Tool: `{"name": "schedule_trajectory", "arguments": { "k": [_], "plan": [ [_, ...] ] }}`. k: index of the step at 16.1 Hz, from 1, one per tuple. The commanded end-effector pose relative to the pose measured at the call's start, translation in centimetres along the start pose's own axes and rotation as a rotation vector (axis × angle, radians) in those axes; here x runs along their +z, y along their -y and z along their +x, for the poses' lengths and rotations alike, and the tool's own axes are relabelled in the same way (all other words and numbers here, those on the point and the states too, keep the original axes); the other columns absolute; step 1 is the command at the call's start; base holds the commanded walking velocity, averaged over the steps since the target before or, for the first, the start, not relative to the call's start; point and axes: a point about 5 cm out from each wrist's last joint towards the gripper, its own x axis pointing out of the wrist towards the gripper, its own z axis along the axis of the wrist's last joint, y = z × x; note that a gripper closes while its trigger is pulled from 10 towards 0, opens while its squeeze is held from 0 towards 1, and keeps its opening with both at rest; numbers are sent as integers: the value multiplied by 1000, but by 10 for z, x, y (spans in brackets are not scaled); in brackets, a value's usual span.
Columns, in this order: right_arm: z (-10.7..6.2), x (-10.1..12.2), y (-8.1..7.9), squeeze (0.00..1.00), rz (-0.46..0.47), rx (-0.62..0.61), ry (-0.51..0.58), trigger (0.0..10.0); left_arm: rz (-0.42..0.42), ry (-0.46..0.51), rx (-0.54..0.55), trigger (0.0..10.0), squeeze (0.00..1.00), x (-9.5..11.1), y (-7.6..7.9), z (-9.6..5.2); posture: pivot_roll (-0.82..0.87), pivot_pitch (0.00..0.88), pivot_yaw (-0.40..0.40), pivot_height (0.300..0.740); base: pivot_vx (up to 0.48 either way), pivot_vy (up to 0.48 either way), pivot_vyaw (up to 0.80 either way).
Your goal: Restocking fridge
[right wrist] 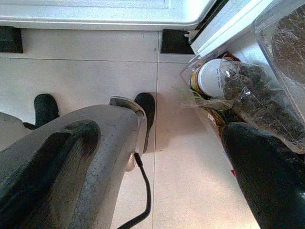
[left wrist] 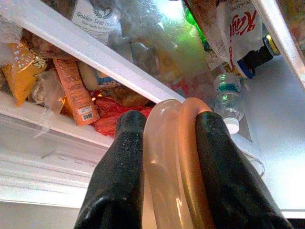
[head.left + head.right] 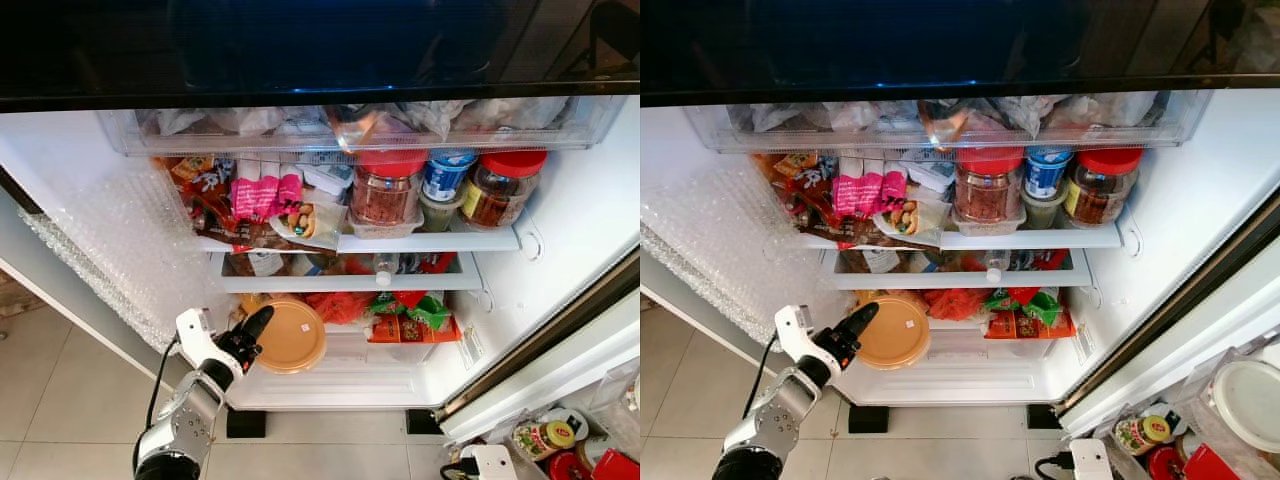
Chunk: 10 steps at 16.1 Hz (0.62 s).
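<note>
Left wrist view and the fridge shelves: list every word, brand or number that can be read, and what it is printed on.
"Golden Dried": white packet on the shelf above the round orange container that the left tool grips; the rest of the label is blurred.
"Ra...": red script on a white bag, only partly legible.
Barcode on the orange packet: digits too small.
Jar labels in the eye views: too small to read.

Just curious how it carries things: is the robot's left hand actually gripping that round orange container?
Yes, the left hand has its two black fingers pressed on either side of the orange container, as the wrist view shows.
</note>
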Motion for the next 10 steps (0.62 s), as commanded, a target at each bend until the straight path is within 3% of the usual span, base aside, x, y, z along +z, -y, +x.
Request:
{"name": "schedule_trajectory", "arguments": {
  "k": [1,4,10],
  "plan": [
    [-3,-15,1,0,4,1,-54,10000,1,5,-6,10000,0,1,0,0,-25,159,27,691,0,0,0],
    [-3,-14,1,0,7,-2,-35,10000,2,7,-5,10000,0,1,1,0,-23,155,25,661,0,0,0],
    [-3,-14,2,0,7,-15,-35,10000,7,22,2,10000,0,3,1,1,-22,147,25,661,0,0,0]
  ]
}}
